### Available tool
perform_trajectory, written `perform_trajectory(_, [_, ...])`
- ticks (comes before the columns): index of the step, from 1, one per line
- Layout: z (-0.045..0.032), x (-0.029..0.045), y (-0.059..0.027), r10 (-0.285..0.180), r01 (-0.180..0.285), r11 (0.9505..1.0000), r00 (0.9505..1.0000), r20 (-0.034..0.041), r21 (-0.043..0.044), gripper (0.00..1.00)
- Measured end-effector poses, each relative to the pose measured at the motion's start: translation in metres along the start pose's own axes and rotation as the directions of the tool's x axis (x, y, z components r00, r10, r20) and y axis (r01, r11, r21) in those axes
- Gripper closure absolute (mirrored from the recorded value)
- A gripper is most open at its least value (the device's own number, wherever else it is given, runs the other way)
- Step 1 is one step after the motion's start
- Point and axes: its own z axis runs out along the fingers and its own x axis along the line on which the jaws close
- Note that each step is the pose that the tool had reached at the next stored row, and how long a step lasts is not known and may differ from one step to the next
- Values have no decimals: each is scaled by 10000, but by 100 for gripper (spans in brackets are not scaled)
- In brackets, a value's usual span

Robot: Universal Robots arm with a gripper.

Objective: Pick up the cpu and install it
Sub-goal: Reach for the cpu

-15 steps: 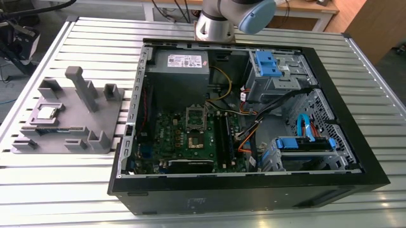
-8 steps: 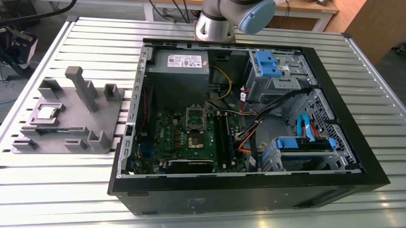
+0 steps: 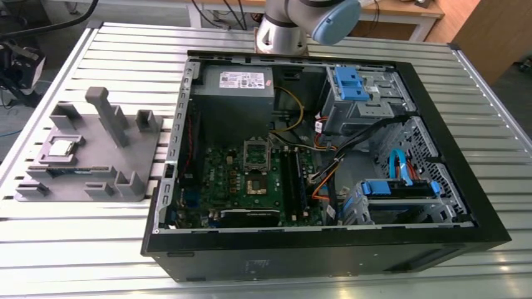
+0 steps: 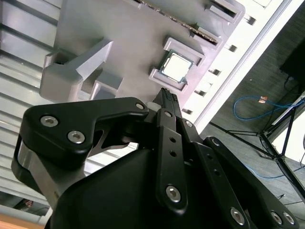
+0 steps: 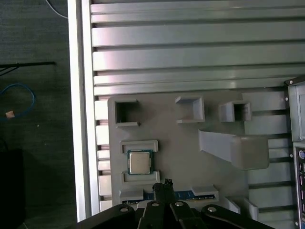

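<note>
Exterior view, left middle: the cpu (image 3: 61, 148) sits in the tray (image 3: 124, 156). In the first wrist view the claw (image 5: 165, 184), closed and empty, hangs near it; a clean pick likely needs it opened and centred squarely.

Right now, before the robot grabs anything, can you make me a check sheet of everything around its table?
Surface: slatted metal table.
Job's things: cpu lies flat in a pocket of the grey tray; open computer case beside it holds the green motherboard.
Clutter: nothing seen.
Grippers: gripper shut, holding nothing, above the tray close to the cpu.
Cables: wires inside the case; blue cable on the floor.
Surroundings: wooden desk beyond the table.
</note>
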Motion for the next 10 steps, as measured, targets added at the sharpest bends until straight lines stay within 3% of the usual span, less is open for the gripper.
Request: perform_trajectory(10, [135, 92, -13, -1, 1, 10000, 10000, 2, 20, 89])
